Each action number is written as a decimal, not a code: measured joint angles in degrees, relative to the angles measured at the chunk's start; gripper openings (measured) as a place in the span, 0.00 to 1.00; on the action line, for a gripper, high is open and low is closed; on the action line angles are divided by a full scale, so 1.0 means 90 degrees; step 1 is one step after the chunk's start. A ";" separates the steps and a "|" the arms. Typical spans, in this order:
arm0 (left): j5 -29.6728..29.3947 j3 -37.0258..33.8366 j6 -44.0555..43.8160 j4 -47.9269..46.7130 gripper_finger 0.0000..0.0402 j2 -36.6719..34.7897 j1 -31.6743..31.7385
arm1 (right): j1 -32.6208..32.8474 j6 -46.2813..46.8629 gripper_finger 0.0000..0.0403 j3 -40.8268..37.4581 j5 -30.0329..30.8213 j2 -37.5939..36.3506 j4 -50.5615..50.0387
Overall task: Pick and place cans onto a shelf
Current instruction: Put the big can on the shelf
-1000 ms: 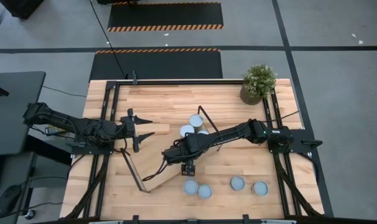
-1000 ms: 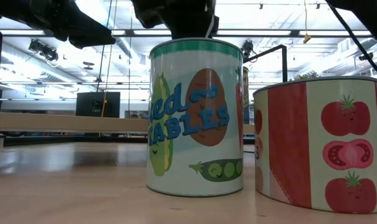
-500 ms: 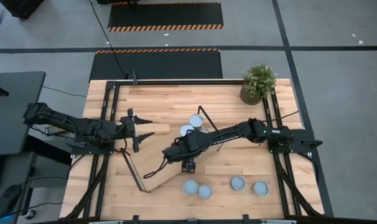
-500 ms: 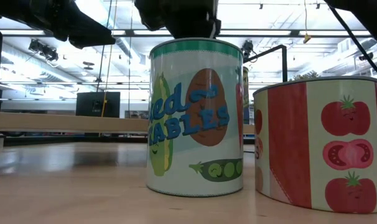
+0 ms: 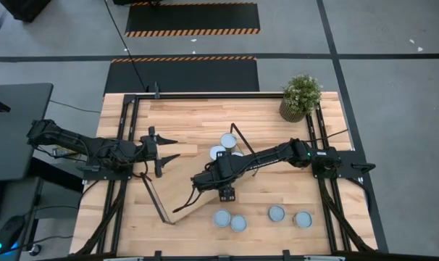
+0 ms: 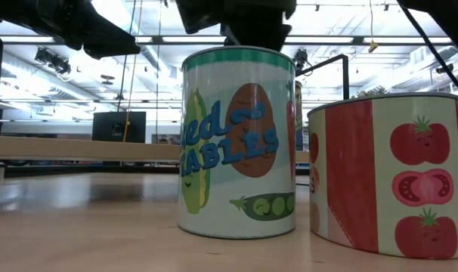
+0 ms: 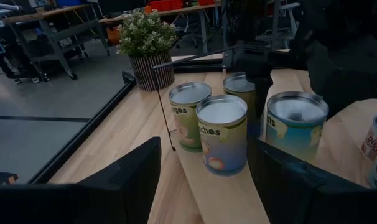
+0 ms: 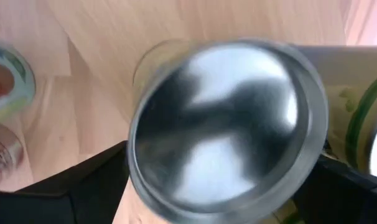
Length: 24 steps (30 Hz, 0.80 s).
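The shelf [image 5: 194, 196] is a long light board lying slantwise on the table. Several cans stand on it: three near its far end [image 5: 227, 140] [image 7: 221, 134] and one more [image 7: 297, 124] toward the middle. My right gripper [image 5: 218, 180] hangs over that last can [image 8: 226, 124], pointing down and open, with a finger on either side of it. Whether the fingers touch the can I cannot tell. My left gripper [image 7: 204, 186] waits open at the table's left [image 5: 169, 148], aimed level along the shelf.
Several more cans stand on the table near its front edge [image 5: 222, 217] [image 5: 276, 213] [image 5: 302, 219]; two of them fill the low view [image 6: 236, 143] [image 6: 388, 174]. A potted plant [image 5: 301, 96] sits at the far right corner. Black frame rails [image 5: 125, 145] run along both sides.
My right gripper has rolled a little about its own pointing line while staying over the can on the shelf. Its wrist block has swung slightly toward the table's right edge. The cans and the shelf have kept their places.
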 joint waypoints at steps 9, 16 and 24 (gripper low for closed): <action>0.0000 0.0000 0.0000 -0.0002 0.60 0.0000 0.0000 | 0.0077 0.0082 0.98 0.0010 0.0403 0.0000 -0.0172; 0.0000 0.0000 0.0000 -0.0005 0.60 0.0000 0.0002 | 0.0172 0.0101 0.96 0.0010 0.0522 -0.0049 -0.0170; 0.0000 0.0000 0.0000 -0.0010 0.60 0.0000 0.0002 | 0.0264 0.0277 0.95 0.0017 0.0891 -0.0457 -0.0171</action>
